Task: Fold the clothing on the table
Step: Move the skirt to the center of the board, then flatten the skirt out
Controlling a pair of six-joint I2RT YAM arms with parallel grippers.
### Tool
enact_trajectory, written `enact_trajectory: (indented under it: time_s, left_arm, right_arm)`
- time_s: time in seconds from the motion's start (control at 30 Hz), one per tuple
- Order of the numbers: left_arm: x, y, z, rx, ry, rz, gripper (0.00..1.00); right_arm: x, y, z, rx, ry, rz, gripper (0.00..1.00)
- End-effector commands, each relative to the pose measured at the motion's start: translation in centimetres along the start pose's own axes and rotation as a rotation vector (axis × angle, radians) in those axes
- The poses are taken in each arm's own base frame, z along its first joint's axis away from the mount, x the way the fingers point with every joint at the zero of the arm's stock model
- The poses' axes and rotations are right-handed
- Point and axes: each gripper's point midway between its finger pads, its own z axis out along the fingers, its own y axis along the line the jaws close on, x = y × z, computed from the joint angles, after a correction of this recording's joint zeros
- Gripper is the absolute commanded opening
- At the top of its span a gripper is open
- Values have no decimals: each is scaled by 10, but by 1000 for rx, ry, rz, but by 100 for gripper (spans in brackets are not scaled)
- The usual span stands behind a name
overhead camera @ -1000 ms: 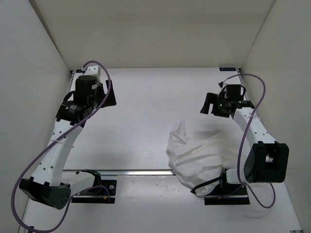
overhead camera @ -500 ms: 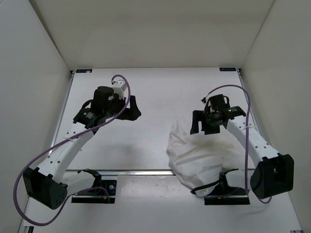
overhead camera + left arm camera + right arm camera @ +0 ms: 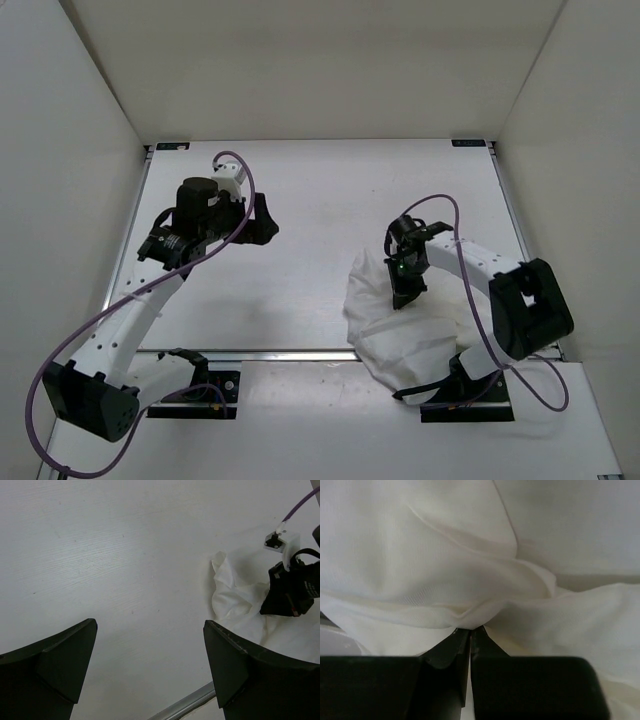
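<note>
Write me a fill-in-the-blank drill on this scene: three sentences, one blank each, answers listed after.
1. The right claw is ____ on a fold of the clothing.
2. The left claw hangs ____ above the bare table, touching no fabric.
3. The clothing lies bunched on the table's ____ side, draped over the metal rail.
Missing words: shut, open, right.

Soft, even light from above fills the scene, casting faint shadows on the table (image 3: 320,190). The overhead view is sharp; up close, the right wrist view renders bright clothing (image 3: 470,555) soft, its foreground blurred black.
</note>
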Motion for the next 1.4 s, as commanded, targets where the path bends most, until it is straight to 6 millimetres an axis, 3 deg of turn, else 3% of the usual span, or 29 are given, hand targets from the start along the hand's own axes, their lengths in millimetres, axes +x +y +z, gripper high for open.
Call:
enact_trajectory:
  time_s: [0.0, 0.2, 0.23, 0.37, 0.4, 0.43, 0.5, 0.57, 0.63, 0.67, 0.73, 0.77, 0.8, 0.83, 0.87, 0.9, 0.93, 0.97, 1.17, 1.23, 1.27, 1.3, 1.33, 1.37]
  left_arm:
    - [-13, 2, -19, -23, -67, 24, 99]
    - [-6, 6, -21, -38, -61, 13, 99]
    - [-7, 6, -20, -39, -65, 13, 99]
    - [-9, 15, -25, -77, -81, 9, 99]
    - [-6, 20, -27, -106, -76, -1, 99]
    - [-7, 26, -27, -131, -83, -7, 99]
    - [-7, 34, -32, -180, -92, -20, 98]
    - [-7, 43, -37, -228, -100, -32, 99]
    - [-9, 55, -43, -293, -114, -47, 99]
    - [-12, 57, -44, -303, -125, -45, 99]
    - [-13, 58, -42, -308, -126, -40, 98]
    - [-17, 54, -40, -284, -135, -36, 99]
    - [-16, 55, -37, -282, -140, -40, 99]
    - [-10, 56, -30, -271, -114, -44, 99]
    - [-13, 56, -27, -260, -125, -59, 99]
    - [-13, 60, -22, -265, -123, -68, 98]
    - [-12, 61, -18, -256, -115, -76, 99]
    - [-16, 61, -16, -250, -127, -70, 99]
    - [-9, 79, 14, -277, -34, -62, 98]
    - [-6, 82, 21, -281, -4, -56, 99]
    - [-5, 82, 25, -279, 10, -50, 99]
    - [-6, 81, 26, -272, 10, -48, 99]
    - [-2, 81, 29, -272, 27, -45, 99]
    - [-2, 81, 32, -273, 32, -41, 99]
  right_arm:
    - [-53, 11, -3, 15, -130, -53, 0]
    - [-143, 65, 4, -61, -232, -167, 0]
    - [-150, 75, 6, -68, -233, -195, 0]
    - [-212, 131, 8, -106, -308, -305, 0]
    - [-228, 154, 6, -140, -327, -325, 0]
    - [-231, 171, 6, -181, -320, -351, 0]
    - [-259, 219, 3, -267, -337, -368, 0]
    - [-261, 260, -1, -369, -321, -389, 0]
    - [-266, 276, -8, -397, -329, -383, 0]
    - [-262, 273, -8, -382, -311, -368, 0]
    - [-257, 247, -14, -289, -292, -343, 3]
    - [-254, 230, -28, -241, -290, -340, 12]
    - [-257, 217, -43, -197, -312, -319, 14]
    - [-261, 209, -67, -201, -354, -319, 19]
    - [-266, 199, -71, -202, -363, -293, 27]
    - [-267, 195, -92, -206, -398, -288, 33]
    - [-273, 186, -116, -178, -462, -274, 45]
    - [-278, 171, -127, -135, -494, -249, 54]
    - [-270, 117, -220, 19, -691, -186, 72]
    - [-250, 88, -238, 105, -719, -170, 74]
    - [-238, 71, -265, 135, -780, -139, 76]
    - [-232, 56, -243, 191, -754, -135, 78]
    - [-213, 43, -248, 212, -790, -128, 79]
    - [-192, 36, -277, 195, -876, -114, 80]
